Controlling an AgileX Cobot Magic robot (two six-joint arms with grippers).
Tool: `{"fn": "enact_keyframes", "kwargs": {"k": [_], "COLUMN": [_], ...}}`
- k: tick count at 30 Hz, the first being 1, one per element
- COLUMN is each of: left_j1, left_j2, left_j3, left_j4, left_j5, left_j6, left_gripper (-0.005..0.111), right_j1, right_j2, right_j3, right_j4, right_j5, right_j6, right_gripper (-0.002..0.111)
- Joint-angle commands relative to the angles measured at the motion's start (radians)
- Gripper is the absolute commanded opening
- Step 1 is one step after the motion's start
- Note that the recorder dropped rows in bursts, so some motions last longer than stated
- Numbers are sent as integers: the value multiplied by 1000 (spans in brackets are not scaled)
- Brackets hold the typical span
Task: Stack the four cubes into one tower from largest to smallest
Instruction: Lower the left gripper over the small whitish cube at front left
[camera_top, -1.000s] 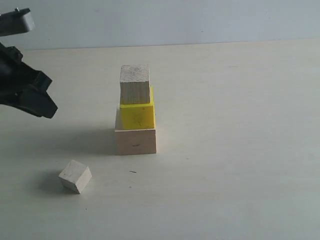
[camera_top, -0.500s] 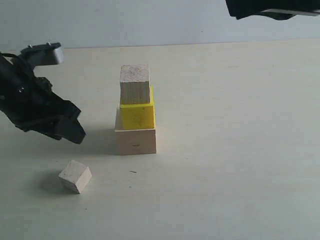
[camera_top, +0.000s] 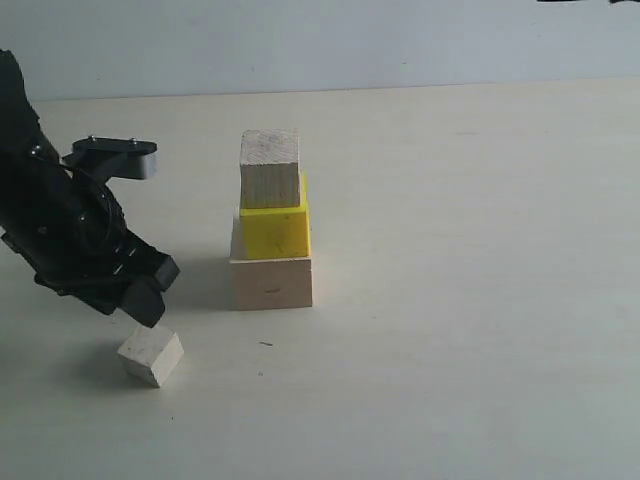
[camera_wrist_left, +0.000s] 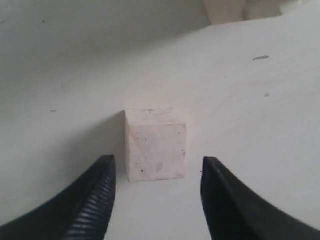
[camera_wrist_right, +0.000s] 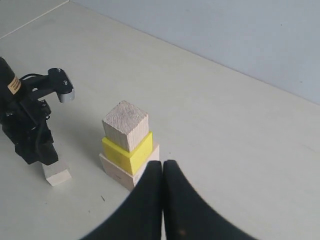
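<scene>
Whitish wooden cube (camera_wrist_left: 155, 146) speckled, matte, square-edged | left claw (camera_wrist_left: 156, 167) ribbed pads, spread, empty | right claw (camera_wrist_right: 162, 166) clenched

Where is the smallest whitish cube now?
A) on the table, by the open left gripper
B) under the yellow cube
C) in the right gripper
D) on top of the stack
A: the smallest whitish cube rests on the table, the left gripper open right by it.

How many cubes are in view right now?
4. Three stacked: large pale cube at the bottom, yellow cube on it, tan cube on top. The smallest whitish cube sits alone on the table by the left gripper.
</scene>
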Motion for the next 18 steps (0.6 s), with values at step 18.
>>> {"fn": "enact_keyframes", "kwargs": {"k": [18], "left_j1": [-8], "left_j2": [76], "left_j3": [2], "left_j4": [-39], "left_j5": [-37], "left_j6": [16], "left_gripper": [69], "right_j1": [-5], "right_j2": [-20], "right_j3": [3], "right_j4": [-8], "right_j5": [24], "right_j6": [-4], "right_gripper": [0]}}
